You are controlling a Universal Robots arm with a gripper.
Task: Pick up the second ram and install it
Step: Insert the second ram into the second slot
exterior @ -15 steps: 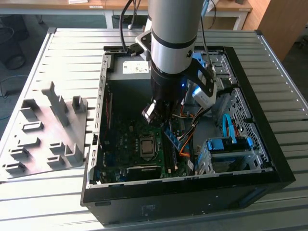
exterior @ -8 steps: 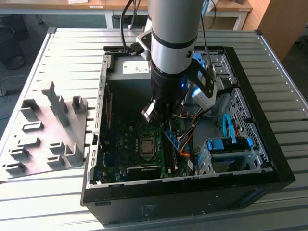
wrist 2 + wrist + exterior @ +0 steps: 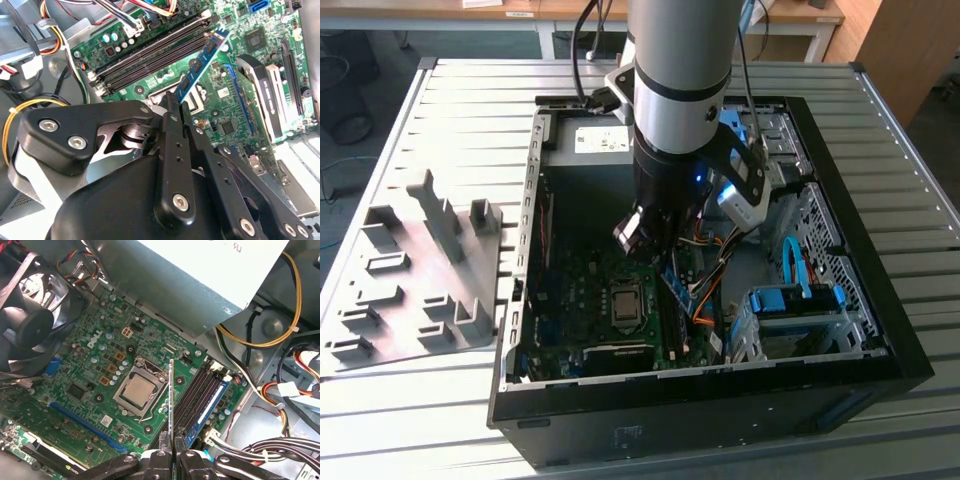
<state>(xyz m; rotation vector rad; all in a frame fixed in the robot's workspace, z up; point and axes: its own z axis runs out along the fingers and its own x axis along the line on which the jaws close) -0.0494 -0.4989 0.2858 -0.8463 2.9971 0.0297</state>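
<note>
Gripping second ram (image 3: 171,390) edge-on in clenched tool (image 3: 172,450), hanging just above motherboard (image 3: 95,365) beside empty slots (image 3: 196,389); probably worth keeping stick square to slot, notch aligned, pressing evenly

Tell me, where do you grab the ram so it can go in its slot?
Pinch the ram across its two flat faces, near the edge away from the motherboard, coming from above. It is thin and flat, so the faces give the end effector a firm hold, as it has now, and the edge facing the slots is left free.
</note>
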